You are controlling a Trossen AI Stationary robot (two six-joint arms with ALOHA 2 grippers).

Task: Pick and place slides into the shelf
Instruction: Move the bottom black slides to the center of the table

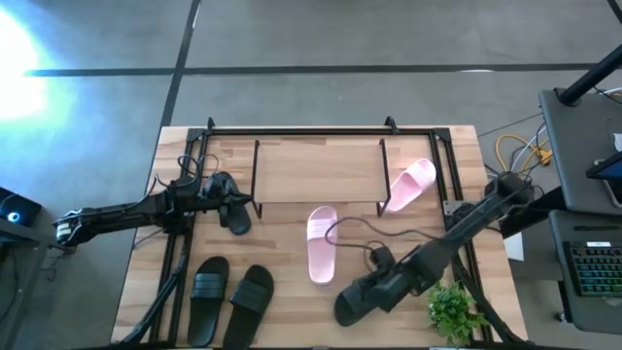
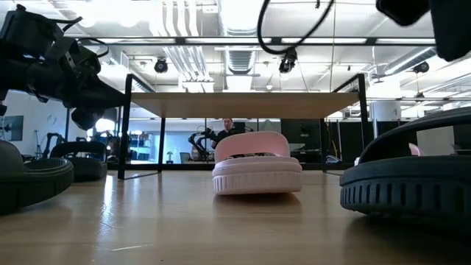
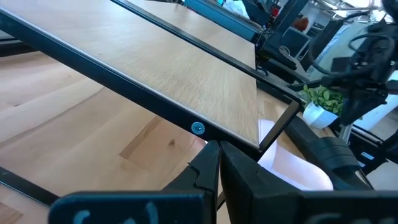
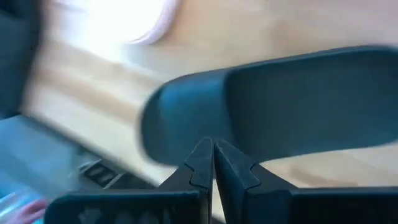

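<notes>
Wooden table (image 1: 292, 292): black slide (image 4: 280, 106) just beyond closed right end effector (image 4: 213, 155).

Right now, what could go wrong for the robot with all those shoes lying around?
The right pincer is shut and hangs just above a black slide; coming down shut, it may only push it away. A cable droops over the pink slide and could drag it. The other pink slide lies beside the shelf leg, so a bump might shift it.
</notes>
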